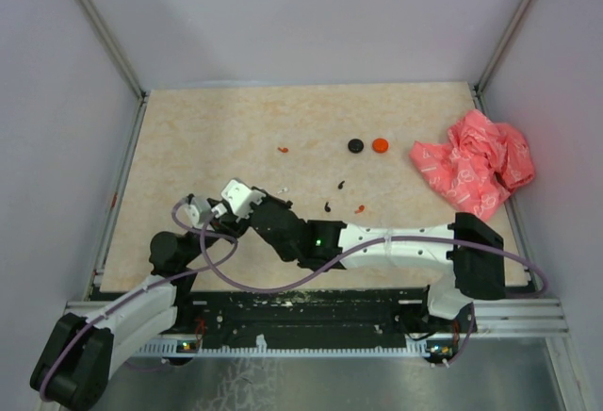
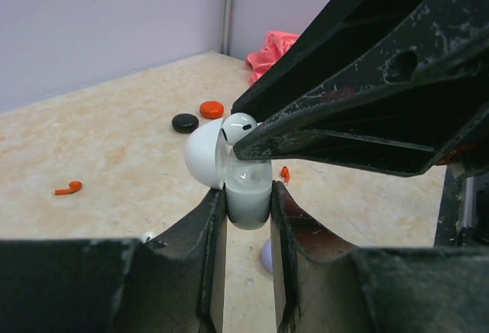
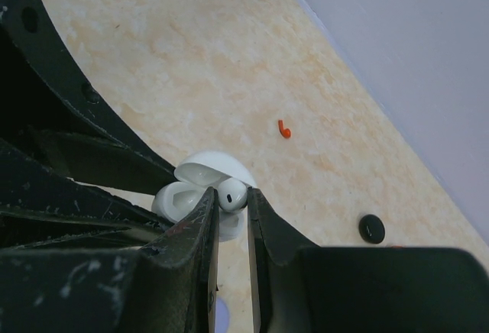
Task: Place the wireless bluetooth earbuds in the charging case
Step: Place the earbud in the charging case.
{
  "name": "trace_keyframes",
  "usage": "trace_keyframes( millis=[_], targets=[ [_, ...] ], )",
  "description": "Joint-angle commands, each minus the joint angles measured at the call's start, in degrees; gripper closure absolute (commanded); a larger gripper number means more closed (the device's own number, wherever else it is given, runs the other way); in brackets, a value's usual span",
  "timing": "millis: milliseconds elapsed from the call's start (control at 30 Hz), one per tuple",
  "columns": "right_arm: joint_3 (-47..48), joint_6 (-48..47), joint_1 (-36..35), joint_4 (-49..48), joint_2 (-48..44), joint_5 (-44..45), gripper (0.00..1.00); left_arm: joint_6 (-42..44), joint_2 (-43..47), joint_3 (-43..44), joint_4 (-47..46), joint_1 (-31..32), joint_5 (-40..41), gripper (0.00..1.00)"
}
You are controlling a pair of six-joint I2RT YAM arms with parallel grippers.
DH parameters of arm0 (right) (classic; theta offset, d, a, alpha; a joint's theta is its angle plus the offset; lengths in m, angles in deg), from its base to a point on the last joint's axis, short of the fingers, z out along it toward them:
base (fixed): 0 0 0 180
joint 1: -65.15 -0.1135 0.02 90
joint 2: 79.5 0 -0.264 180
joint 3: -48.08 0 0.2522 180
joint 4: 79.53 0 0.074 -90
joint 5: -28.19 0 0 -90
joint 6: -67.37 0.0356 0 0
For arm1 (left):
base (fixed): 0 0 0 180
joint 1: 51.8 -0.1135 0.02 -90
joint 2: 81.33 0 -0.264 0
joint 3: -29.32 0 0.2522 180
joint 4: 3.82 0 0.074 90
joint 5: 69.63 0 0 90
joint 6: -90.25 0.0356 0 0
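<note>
The left gripper (image 2: 248,205) clamps the open charging case (image 2: 205,157) toward the near left corner of the worktop (image 1: 207,128), as the right gripper (image 3: 231,193) pinches a white earbud (image 2: 238,127) at its rim; a misaligned push could jam it or twist the case loose.

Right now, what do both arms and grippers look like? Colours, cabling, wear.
Both arms alternate black joints and white links: left arm, right arm. A lilac cable loops along each. A green light glows on the right arm. Left gripper and right gripper have long black fingers, scuffed with pale scratches.
</note>
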Motion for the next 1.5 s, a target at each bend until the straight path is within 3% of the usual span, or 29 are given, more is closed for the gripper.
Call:
trace_keyframes(
  millis=[0,600,1267,1467],
  targets=[
    [-1.8,-0.6,-0.8,-2.7,-3.4,-2.6,1.0,-4.0,0.8,-0.8,-1.1,-0.3,0.3,1.0],
    [-6.9,-0.9,-0.3,-5.9,-8.6,-8.8,1.0,-8.3,0.5,0.4,0.2,-0.3,-0.8,1.0],
    [-6.3,1.7,1.5,-0.2,-9.2,-16.7,1.0,-7.7,0.0,1.0,-1.4,-0.3,-1.9,1.0],
    [-5.9,4.4,3.2,1.1,-9.7,-18.9,0.93,-7.8,-1.1,0.0,-4.7,-0.3,-2.1,1.0]
  ],
)
